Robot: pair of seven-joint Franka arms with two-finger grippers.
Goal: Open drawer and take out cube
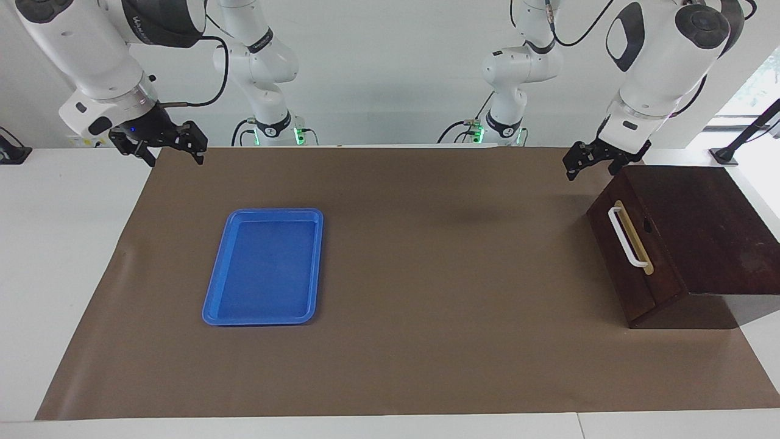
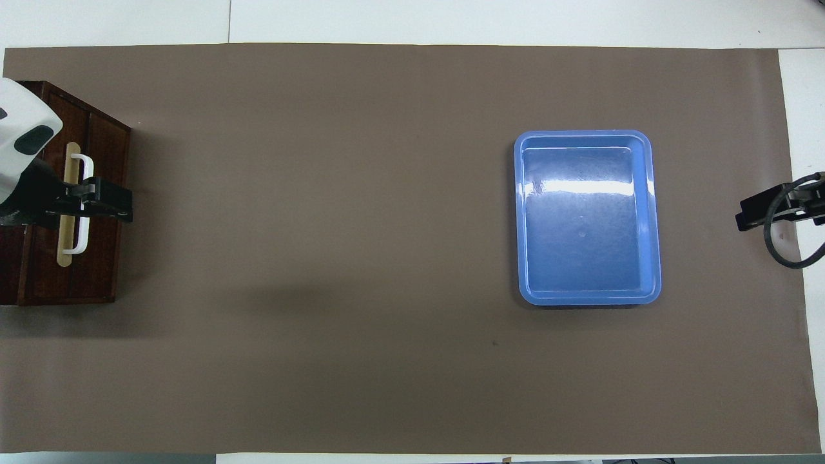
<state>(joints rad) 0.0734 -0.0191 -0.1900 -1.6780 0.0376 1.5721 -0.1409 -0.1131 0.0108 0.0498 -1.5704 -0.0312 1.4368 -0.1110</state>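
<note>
The dark brown wooden box (image 1: 701, 231) stands at the left arm's end of the table. Its drawer (image 1: 615, 262) is shut, its white bar handle (image 1: 627, 238) on a tan strip facing the middle of the table. The drawer (image 2: 103, 258) and handle (image 2: 80, 203) also show in the overhead view. The yellow cube is hidden. My left gripper (image 1: 591, 166) is open and empty, raised by the middle of the box's front edge; in the overhead view it (image 2: 109, 205) covers the middle of the handle. My right gripper (image 1: 164, 146) is open, empty and waits raised over the right arm's end of the mat.
A flat blue plastic tray (image 1: 259, 321) lies empty on the brown mat (image 1: 426, 305) toward the right arm's end; it also shows in the overhead view (image 2: 590, 298). White tabletop borders the mat.
</note>
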